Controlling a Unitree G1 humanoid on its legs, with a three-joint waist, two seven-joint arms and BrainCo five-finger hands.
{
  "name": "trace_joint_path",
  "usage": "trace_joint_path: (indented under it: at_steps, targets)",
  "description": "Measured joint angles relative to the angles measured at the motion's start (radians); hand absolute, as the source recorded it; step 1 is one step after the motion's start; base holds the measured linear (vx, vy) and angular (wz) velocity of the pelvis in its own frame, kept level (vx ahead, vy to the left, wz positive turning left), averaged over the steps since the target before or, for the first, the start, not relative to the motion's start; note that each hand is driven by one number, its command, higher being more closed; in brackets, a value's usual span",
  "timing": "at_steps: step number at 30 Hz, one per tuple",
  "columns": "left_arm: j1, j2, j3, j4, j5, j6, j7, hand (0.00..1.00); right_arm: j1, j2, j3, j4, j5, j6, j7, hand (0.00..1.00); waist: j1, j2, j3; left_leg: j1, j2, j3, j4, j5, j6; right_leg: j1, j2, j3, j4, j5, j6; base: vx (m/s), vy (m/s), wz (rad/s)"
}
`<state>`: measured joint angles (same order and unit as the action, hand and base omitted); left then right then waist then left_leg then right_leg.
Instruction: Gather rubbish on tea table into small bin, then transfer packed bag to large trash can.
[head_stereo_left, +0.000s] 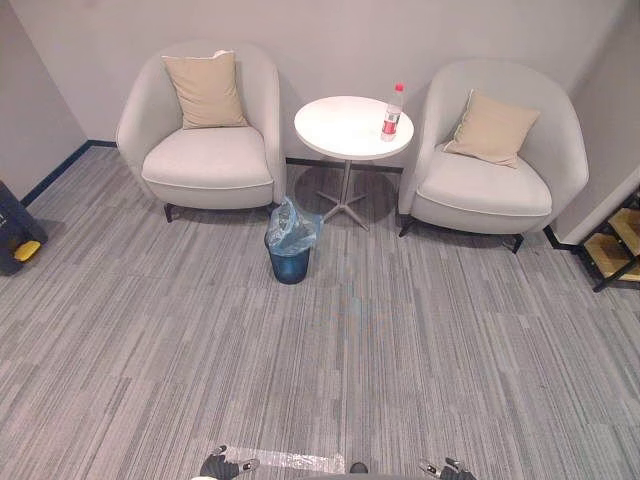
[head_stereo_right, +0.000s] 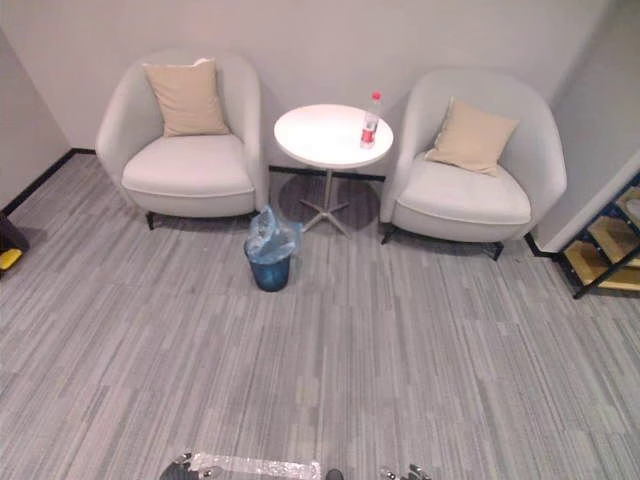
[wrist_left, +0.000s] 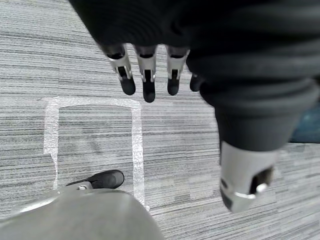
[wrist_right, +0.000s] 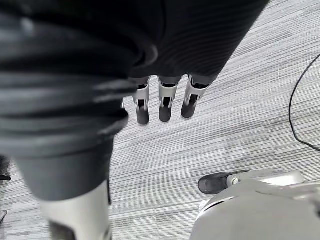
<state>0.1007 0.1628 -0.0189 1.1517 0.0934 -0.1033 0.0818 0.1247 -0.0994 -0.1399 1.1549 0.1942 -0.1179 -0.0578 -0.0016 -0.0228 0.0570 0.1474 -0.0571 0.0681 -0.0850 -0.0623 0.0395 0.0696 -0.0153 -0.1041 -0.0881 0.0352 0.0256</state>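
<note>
The bottle (head_stereo_left: 392, 113) stands at the tea table (head_stereo_left: 335, 128)'s right edge, small bin (head_stereo_left: 290, 262) on wide carpet (head_stereo_left: 350, 350) before it. Left hand (wrist_left: 148, 75) and right hand (wrist_right: 165, 102) hang relaxed, empty.

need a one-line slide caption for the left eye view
Red-capped clear plastic bottle on a round white tea table between two pale armchairs, bag-lined small blue bin on grey carpet

- The silver-fingered, dark-tipped left hand (wrist_left: 148, 75), its back under a dark ribbed cover, hung low at the robot's side with fingers straight and relaxed.
- The matching right hand (wrist_right: 165, 100) hung likewise, fingers straight, pointing down.
</note>
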Motion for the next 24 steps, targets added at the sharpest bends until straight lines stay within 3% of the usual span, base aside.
trace_joint_path:
  at_steps: [14, 24]
  targets:
    - [0.001, 0.003, 0.0, 0.006, -0.001, 0.001, -0.006, 0.0, 0.004, 0.004, -0.001, 0.0, 0.0, 0.001, 0.002, 0.0, 0.0, -0.005, -0.004, 0.011, -0.004, 0.004, 0.003, -0.007, -0.009, 0.013, -0.006, 0.001, -0.001, -0.007, 0.015, -0.04, -0.011, 0.0]
    - [0.003, 0.002, -0.002, 0.012, 0.0, 0.001, -0.006, 0.0, 0.01, 0.003, -0.001, 0.0, 0.0, 0.0, 0.008, 0.0, -0.001, -0.003, -0.014, 0.011, -0.003, 0.01, 0.001, -0.005, -0.006, 0.011, -0.004, 0.01, -0.004, 0.0, 0.006, 0.0, -0.013, -0.02]
